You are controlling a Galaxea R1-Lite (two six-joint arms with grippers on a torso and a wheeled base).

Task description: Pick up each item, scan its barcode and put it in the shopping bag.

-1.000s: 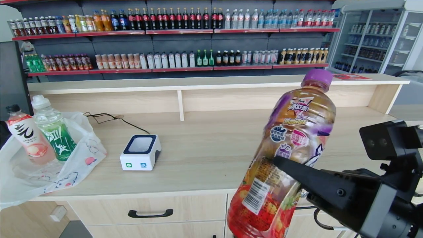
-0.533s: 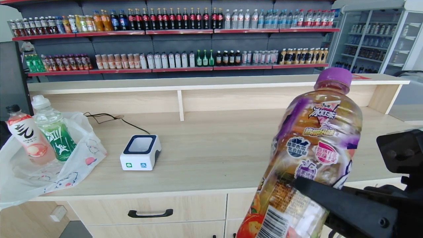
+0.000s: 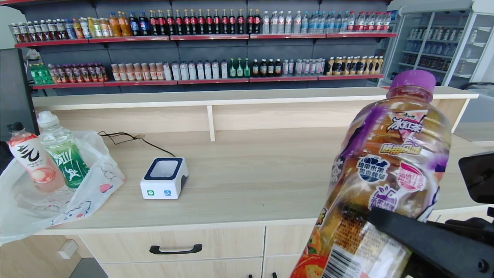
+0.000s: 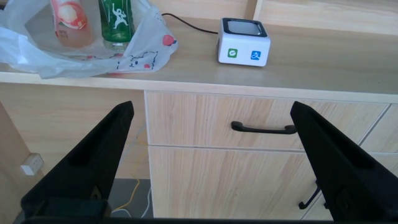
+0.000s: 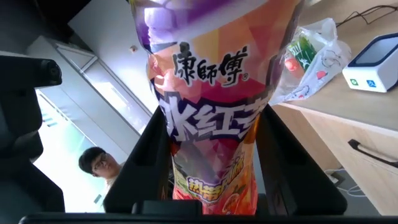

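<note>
Shelves of drinks [image 3: 208,38] line the shop's back wall, with a glass-door fridge [image 3: 432,46] at the far right. Before them runs a pale wooden counter [image 3: 247,173] with a raised ledge behind and drawers beneath, one with a black handle [image 3: 175,249]. A small white scanner [image 3: 164,177] sits on the counter left of the middle, its window facing up. A dark cable [image 3: 127,137] lies on the counter behind it. At the counter's left end lies the shopping bag [image 3: 46,208], thin white plastic with small pictures, spread open. Two bottles stand in it side by side: a pink bottle [image 3: 32,158] with a black cap and a green bottle [image 3: 63,152] with a white cap.

The right claw [image 5: 214,124] is clamped on a purple-capped bottle [image 3: 389,173], one finger on each side of its lower body. It holds the bottle in the air before the counter's right part, well apart from the scanner, tilted with the cap up. A barcode [image 3: 343,262] shows low on its label. The left claw [image 4: 211,112] hangs below the counter's edge, in front of the drawers, its fingers wide apart with nothing between them.
</note>
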